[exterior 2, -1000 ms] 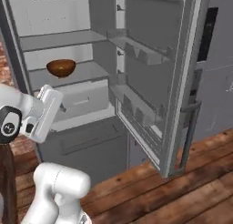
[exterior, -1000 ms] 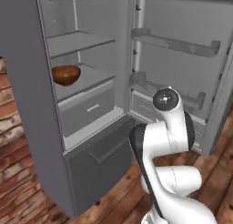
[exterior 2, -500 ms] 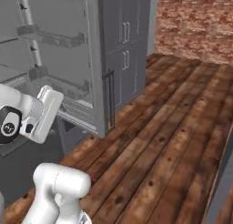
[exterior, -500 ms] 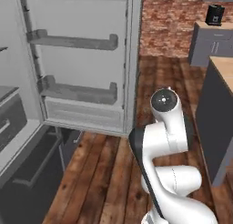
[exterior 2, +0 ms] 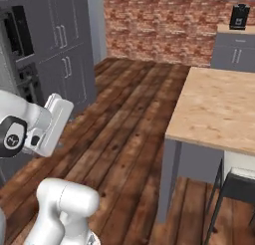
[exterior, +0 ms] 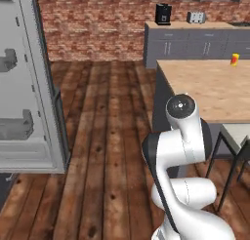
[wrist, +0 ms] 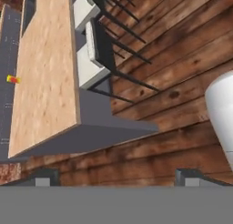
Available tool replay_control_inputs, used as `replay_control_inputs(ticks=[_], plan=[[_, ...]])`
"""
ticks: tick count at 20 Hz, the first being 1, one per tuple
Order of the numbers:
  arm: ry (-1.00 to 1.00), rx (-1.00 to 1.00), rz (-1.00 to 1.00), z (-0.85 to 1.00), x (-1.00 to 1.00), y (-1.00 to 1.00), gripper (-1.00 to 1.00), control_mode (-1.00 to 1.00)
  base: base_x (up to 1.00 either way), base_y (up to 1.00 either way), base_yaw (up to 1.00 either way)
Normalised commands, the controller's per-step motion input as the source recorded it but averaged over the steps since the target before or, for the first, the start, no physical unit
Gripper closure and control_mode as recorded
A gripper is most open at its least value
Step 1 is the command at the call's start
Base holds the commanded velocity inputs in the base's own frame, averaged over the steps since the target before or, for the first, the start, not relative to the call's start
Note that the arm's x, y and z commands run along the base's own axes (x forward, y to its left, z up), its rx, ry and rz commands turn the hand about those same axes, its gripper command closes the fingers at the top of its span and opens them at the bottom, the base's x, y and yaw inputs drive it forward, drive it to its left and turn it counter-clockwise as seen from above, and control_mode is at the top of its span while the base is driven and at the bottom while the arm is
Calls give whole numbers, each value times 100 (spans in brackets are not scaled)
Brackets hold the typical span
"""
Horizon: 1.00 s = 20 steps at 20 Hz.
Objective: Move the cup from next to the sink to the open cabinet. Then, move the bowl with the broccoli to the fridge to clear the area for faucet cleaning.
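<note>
Gripper (wrist: 116,178) apparently open, over floor (wrist: 182,63)

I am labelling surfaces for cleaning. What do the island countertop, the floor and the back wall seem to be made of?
Island countertop: pale wood, matte, with fine grain, apparently unvarnished. Floor: dark brown wooden planks with visible seams and knots. Back wall: red brick with light mortar lines, rough-looking.
</note>
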Motion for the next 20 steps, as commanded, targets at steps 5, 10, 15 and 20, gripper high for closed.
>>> replay_control_inputs(ticks=[5, 10, 15, 20], plan=[[0, 0, 0, 0, 0, 0, -100, 100, 100, -36, 0], [0, 0, 0, 0, 0, 0, -100, 100, 100, 36, -2], [0, 0, 0, 0, 0, 0, -100, 100, 100, 11, -6], [0, 0, 0, 0, 0, 0, -100, 100, 100, -14, -2]])
